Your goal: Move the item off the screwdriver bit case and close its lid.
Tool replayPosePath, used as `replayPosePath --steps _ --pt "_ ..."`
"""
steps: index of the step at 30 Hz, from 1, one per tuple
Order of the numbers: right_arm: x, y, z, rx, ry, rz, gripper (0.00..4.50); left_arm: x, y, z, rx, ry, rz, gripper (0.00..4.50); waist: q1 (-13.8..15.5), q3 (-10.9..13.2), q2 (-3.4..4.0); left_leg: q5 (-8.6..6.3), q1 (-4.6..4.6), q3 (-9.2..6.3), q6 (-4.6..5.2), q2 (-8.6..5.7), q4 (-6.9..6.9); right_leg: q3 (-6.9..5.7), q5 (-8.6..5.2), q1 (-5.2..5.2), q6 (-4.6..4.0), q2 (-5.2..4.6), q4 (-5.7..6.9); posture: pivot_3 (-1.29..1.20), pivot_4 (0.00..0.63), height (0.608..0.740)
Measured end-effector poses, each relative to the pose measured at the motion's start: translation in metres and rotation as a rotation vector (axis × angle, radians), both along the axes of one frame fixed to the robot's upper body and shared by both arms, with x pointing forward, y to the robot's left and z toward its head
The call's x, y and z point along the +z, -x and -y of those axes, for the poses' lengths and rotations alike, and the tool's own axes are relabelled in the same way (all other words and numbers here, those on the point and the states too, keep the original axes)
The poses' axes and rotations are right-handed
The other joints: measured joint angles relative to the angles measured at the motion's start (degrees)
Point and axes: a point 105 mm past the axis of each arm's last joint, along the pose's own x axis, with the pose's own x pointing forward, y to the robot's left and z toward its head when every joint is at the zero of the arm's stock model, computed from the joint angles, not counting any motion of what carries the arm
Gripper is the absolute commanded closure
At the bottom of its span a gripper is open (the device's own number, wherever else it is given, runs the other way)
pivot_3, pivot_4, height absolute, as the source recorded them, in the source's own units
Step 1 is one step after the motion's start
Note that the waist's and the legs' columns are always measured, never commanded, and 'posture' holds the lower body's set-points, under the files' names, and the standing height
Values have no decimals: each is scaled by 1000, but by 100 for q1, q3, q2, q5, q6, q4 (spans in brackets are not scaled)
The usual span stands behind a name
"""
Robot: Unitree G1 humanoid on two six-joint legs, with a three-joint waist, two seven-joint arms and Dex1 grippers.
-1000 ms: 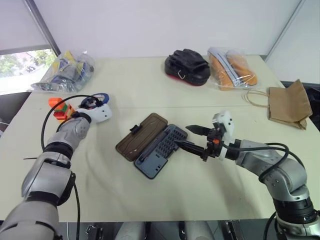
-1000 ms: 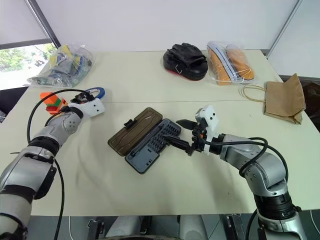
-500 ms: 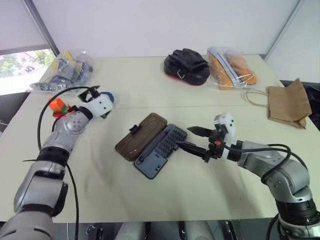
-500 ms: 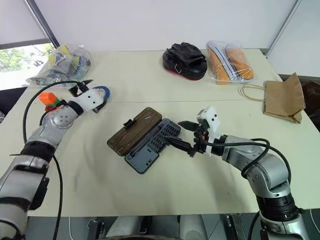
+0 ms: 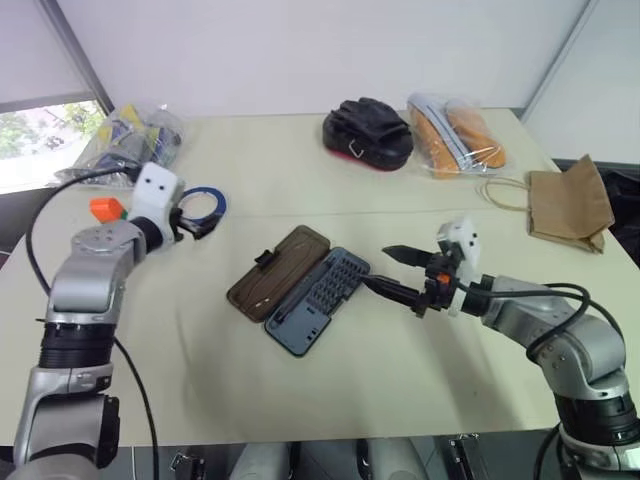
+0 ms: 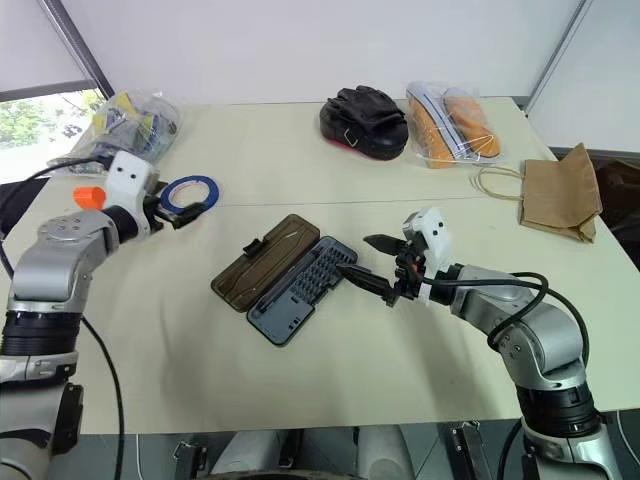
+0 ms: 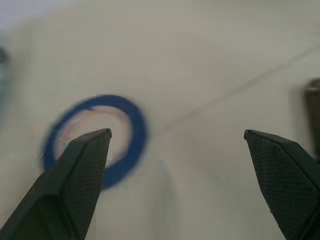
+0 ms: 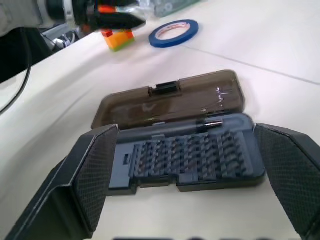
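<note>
Open screwdriver bit case (image 6: 290,287) at table centre, its long axis running diagonally; lid (image 6: 264,262) lies flat on the side towards the left arm. Right gripper (image 6: 372,264), fingers spread and empty, hovers just beside the tray's opposite edge, nearer. Blue tape ring (image 6: 189,189) rests on the table beside the left gripper (image 6: 185,214), fingers released.

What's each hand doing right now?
Left hand: open, empty, beside the thin blue tape ring.
Right hand: open, empty, by the grey-blue hinged plastic bit case.

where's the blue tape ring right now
The blue tape ring lies flat on the table's far left side, just in front of the open left gripper, well clear of the screwdriver bit case.
</note>
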Motion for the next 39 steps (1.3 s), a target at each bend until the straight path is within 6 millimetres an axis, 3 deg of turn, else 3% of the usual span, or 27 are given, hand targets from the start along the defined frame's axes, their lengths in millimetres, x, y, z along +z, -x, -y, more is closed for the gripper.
replayPosePath --steps 5,7,10,17,23,26,31,33,39 --pt "25 2 13 10 -7 40 0 -26 29 5 -70 -3 -161 46 4 1 0 -1 15 2 -1 8 -5 3 -1 11 -2 7 -1 0 150 740" --pt "29 6 16 21 26 45 0 -41 47 4 -112 -75 -220 46 15 0 4 -1 18 9 0 6 -11 8 -1 14 -3 2 -7 0 150 740" --pt "30 7 16 24 23 44 0 -56 57 12 -159 -94 -265 46 46 0 3 -1 19 8 0 5 -10 5 -1 22 -2 -2 -13 0 150 740" --pt "25 5 12 8 5 30 0 -79 54 37 -231 -84 -251 46 56 0 4 -2 21 8 1 4 -10 4 -1 23 -2 -6 -15 0 150 740" --pt "24 5 11 -15 5 34 0 -79 38 44 -259 -132 -195 46 49 -10 14 -2 34 8 2 4 -10 3 -1 37 -2 -6 -16 0 150 740" --pt "24 8 9 -16 11 41 0 -80 33 46 -254 -107 -198 843 44 -12 15 -3 35 8 2 4 -10 2 -2 38 -2 -5 -16 0 150 740" --pt "21 9 11 -31 13 31 0 -84 36 54 -302 -98 -211 3356 24 -13 16 -2 39 8 1 6 -10 3 -1 39 -2 -4 -14 0 150 740" --pt "20 9 12 -38 13 29 0 -83 33 45 -273 -116 -210 4246 13 -15 20 -2 40 8 1 8 -10 3 -2 38 -2 -2 -13 0 150 740" --pt "20 9 12 -43 13 31 0 -82 32 40 -286 -125 -215 4380 10 -16 19 -2 40 8 1 10 -10 3 -2 38 -2 1 -13 0 150 740"
